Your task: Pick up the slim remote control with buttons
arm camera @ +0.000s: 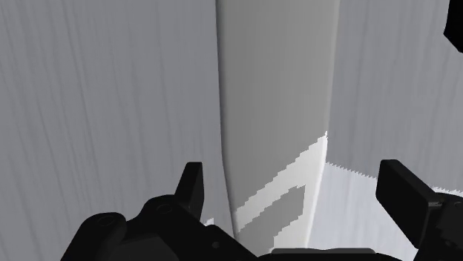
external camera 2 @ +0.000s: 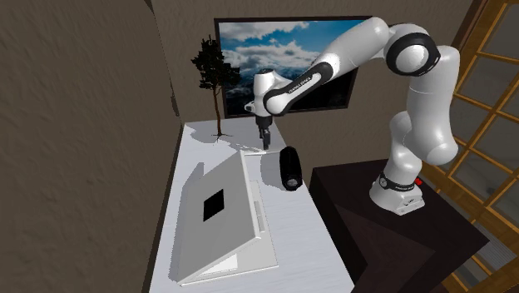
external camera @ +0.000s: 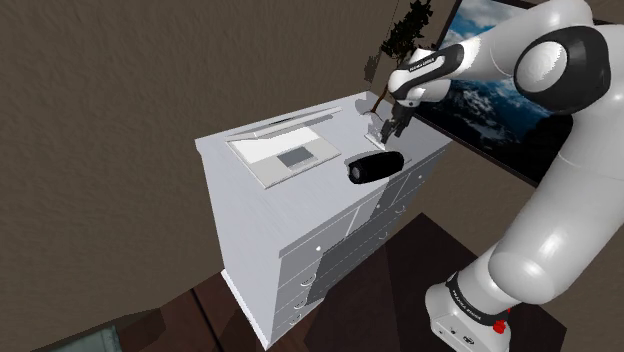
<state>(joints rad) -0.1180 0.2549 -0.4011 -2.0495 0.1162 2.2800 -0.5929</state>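
The remote [arm camera: 274,96], a slim plain grey slab, lies flat on the white dresser [external camera: 260,215], at the top's far end in the second exterior view, near the plant [external camera 2: 212,71]. The gripper [arm camera: 295,178] hangs right over it, fingers [arm camera: 194,182] wide apart, one each side, touching neither edge, holding nothing. A black cylinder [external camera: 373,165] lies near; an open laptop [external camera: 290,152] sits at the shoulder view's left

Black cylinder [external camera: 374,166] close beside pincer [external camera: 386,131]; laptop [external camera: 285,153] well apart
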